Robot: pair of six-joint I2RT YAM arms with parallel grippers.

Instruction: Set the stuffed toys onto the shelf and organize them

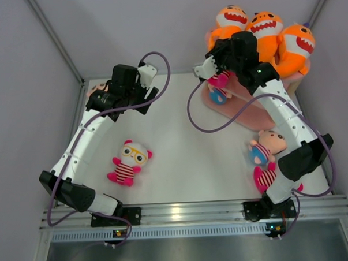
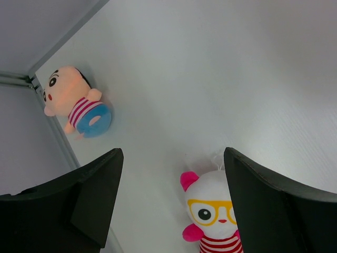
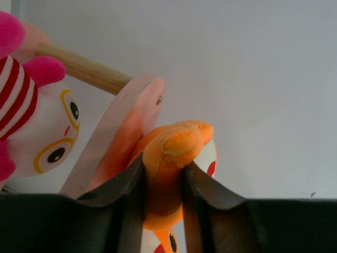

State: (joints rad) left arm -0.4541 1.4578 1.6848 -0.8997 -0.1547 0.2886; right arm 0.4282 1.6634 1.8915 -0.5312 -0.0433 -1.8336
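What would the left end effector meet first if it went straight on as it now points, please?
Likely the bare table, close beside the white doll with yellow glasses; depth is unclear.

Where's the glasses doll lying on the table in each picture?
Top external: the glasses doll lies on the table, left of middle.
Left wrist: bottom edge, right of middle.
Right wrist: not in it; the look-alike there is another doll, by the shelf.
Shared landmark: the pink-faced doll in the table's far-left corner, seen in the top and left wrist views.
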